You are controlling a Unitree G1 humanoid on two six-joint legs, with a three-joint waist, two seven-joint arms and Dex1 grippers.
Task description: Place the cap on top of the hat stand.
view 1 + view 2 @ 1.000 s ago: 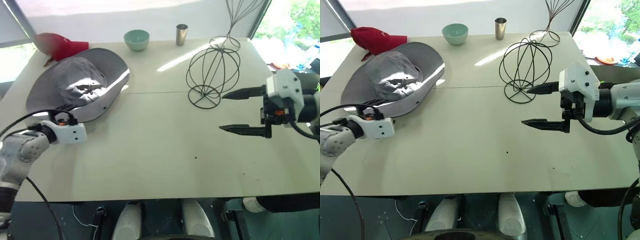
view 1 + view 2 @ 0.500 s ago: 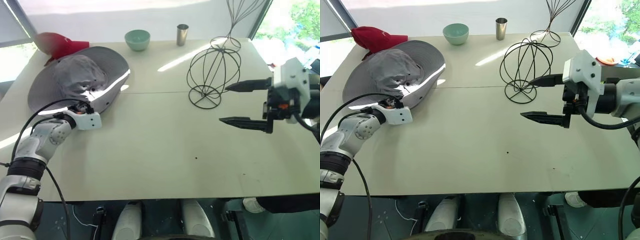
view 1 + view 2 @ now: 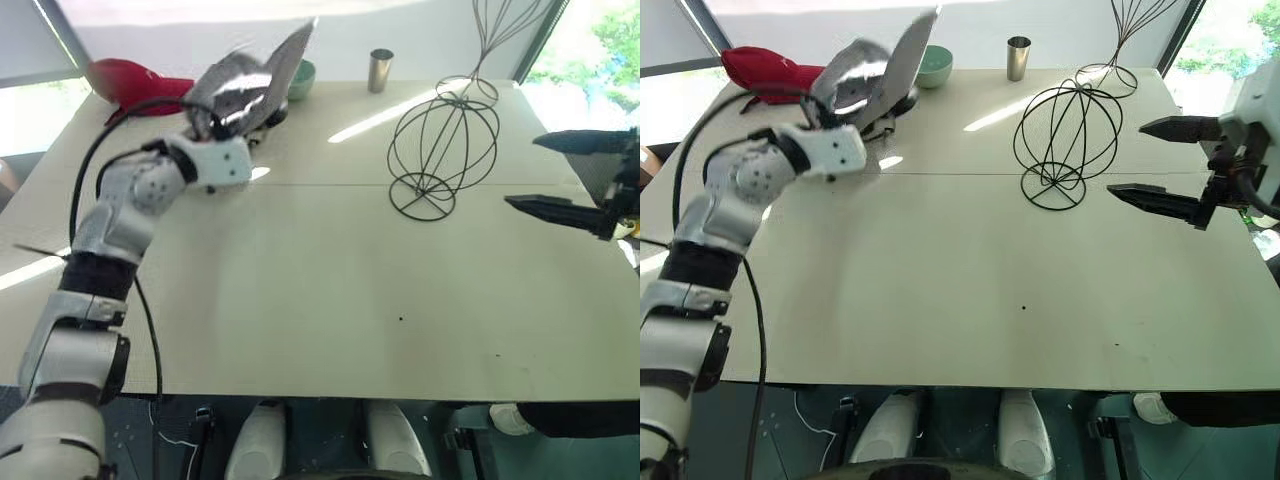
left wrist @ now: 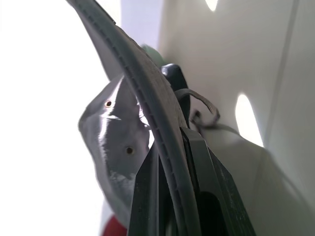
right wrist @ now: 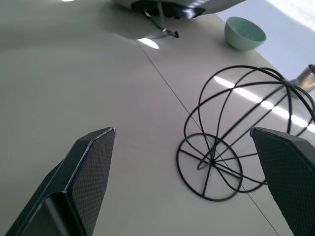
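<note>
I read the left gripper as clamped on the brim of the cap; in its wrist view the two black fingers press the ribbed brim edge between them, with the grey crown and its eyelet holes hanging to one side. The cap is off the table, held up at the far left of the hat stand, well apart from it; the brim stands tilted on edge, and a loose strap dangles below it. I take the hat stand as my landmark; it stands upright on its round ring base, empty, the globe cage bare.

The right gripper hovers just to the right of the hat stand, jaws spread wide and holding nothing; one finger sits level with the globe, the other lower, near the ring base; neither touches the wire. In the right wrist view the stand shows between the two fingers, further along the table.

Behind the cap, left of the hat stand, a red cap lies at the far table edge; a green bowl sits partly hidden by the raised brim; a metal cup stands at the far edge, behind and slightly left of the hat stand; a taller wire stand rises just behind it to the right, its own ring base close to the globe.
</note>
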